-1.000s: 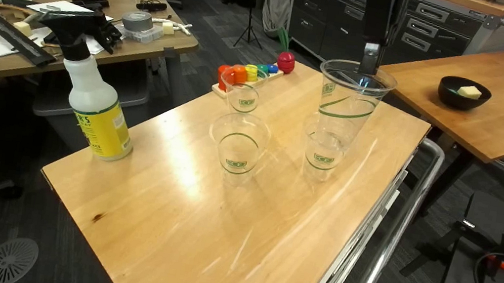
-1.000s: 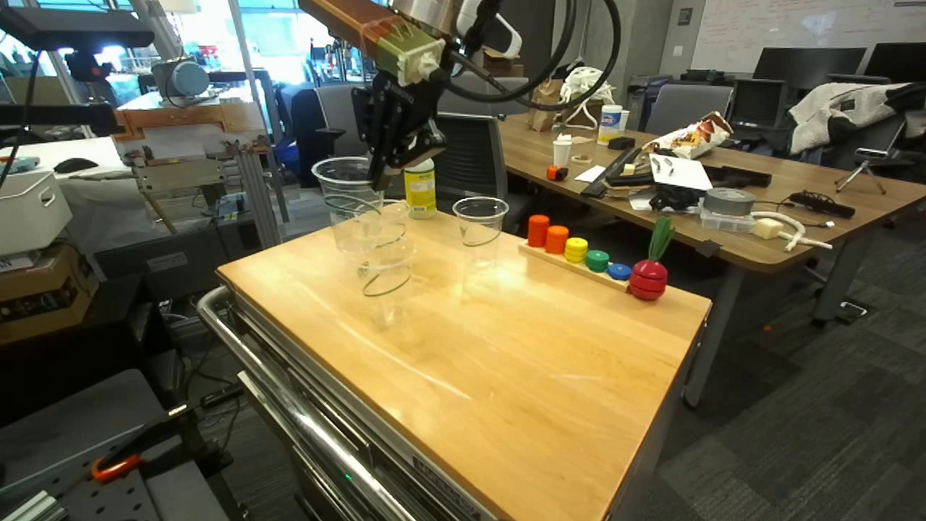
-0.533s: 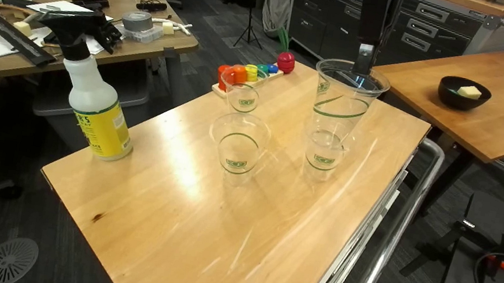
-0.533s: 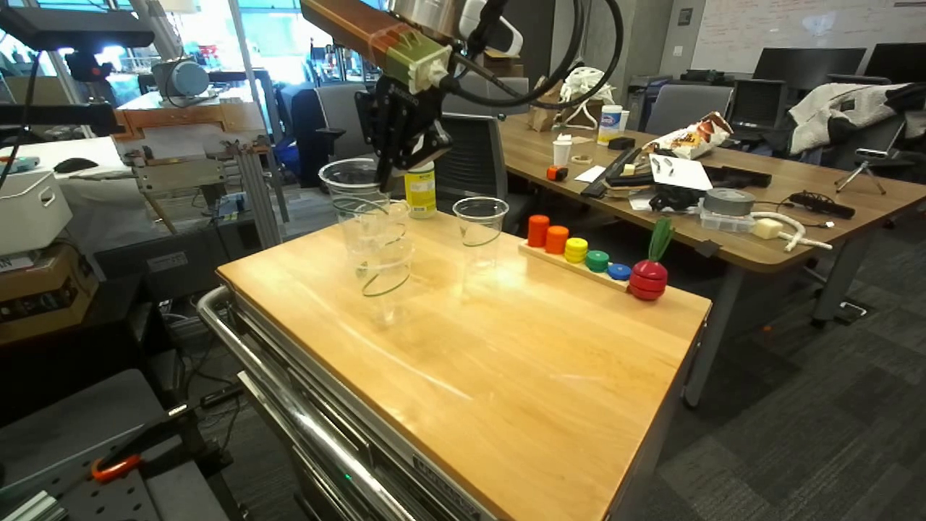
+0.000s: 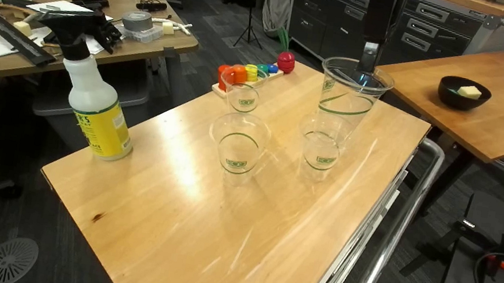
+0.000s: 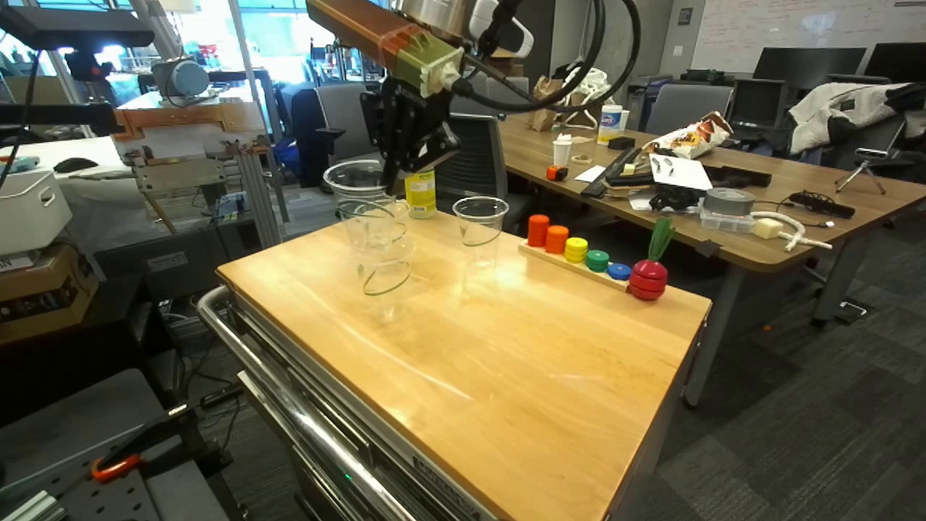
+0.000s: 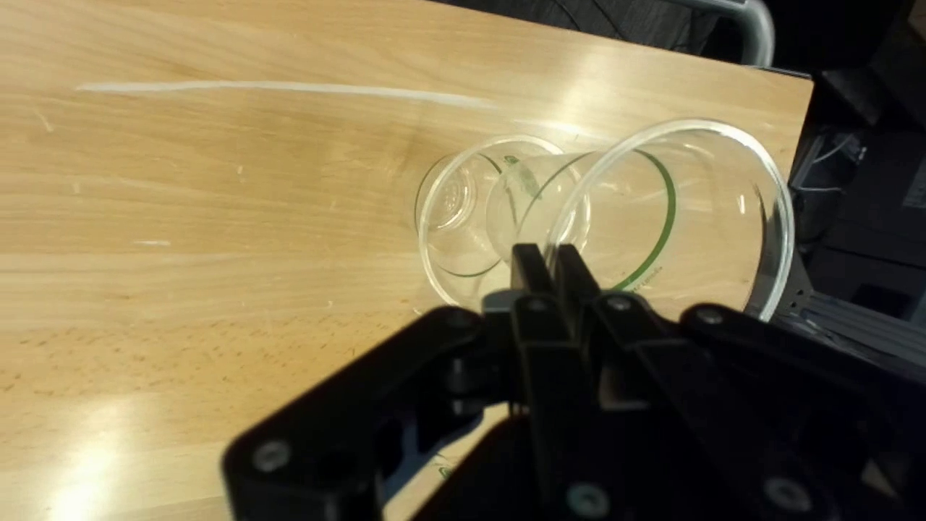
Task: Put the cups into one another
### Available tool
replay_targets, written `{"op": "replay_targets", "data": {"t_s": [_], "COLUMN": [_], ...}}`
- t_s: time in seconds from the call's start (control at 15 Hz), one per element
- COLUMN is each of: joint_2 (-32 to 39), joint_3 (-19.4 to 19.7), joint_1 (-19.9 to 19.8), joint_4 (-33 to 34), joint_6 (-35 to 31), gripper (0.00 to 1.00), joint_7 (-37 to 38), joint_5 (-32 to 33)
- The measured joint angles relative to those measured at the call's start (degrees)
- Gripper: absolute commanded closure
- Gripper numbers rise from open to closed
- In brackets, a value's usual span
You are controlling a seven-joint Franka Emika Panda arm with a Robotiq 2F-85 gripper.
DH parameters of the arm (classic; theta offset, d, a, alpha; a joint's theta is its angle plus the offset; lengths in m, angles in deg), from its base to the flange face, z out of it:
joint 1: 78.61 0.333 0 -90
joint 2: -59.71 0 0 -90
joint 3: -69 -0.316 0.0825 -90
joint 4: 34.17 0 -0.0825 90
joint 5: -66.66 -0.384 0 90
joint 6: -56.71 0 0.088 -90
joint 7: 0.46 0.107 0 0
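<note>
Gripper [image 7: 552, 253] narrow, pinching rim of held cup [image 7: 669, 210]. Cup clear, green-banded, mouth up, base overlapping mouth of lower cup [image 7: 464, 233]; cannot tell whether inside. Lower cup on wooden tabletop [image 5: 197, 238]; third cup [image 5: 237, 152] and fourth cup [image 5: 243, 98] stand upright, apart. Arm [image 6: 435, 16] reaches in from above, gripper pointing down.

Floor [image 6: 803, 434] is dark grey, patterned. Windows [image 6: 282, 36] glare brightly beyond an office chair [image 6: 340, 116]; whiteboard [image 6: 810, 25] beside a grey wall [image 6: 665, 36]. In an exterior view, black drawer cabinets [image 5: 311, 15] stand beyond the pale wooden table [image 5: 178, 230].
</note>
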Motion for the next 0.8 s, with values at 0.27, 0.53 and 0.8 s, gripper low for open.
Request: {"op": "replay_targets", "data": {"t_s": [0.27,0.53,0.8], "joint_2": [1.2,4.4,6.0], "joint_3": [0.4,0.3,-0.2], "joint_1": [-0.2,-0.2,-0.2], "joint_4": [-0.8,-1.8,-2.3], "joint_6": [-3.8,-6.2,-6.4], "gripper": [0.94,0.63,0.34], "joint_7": [-0.1,-0.3,-1.4], "joint_5": [0.6,1.5,1.6]}}
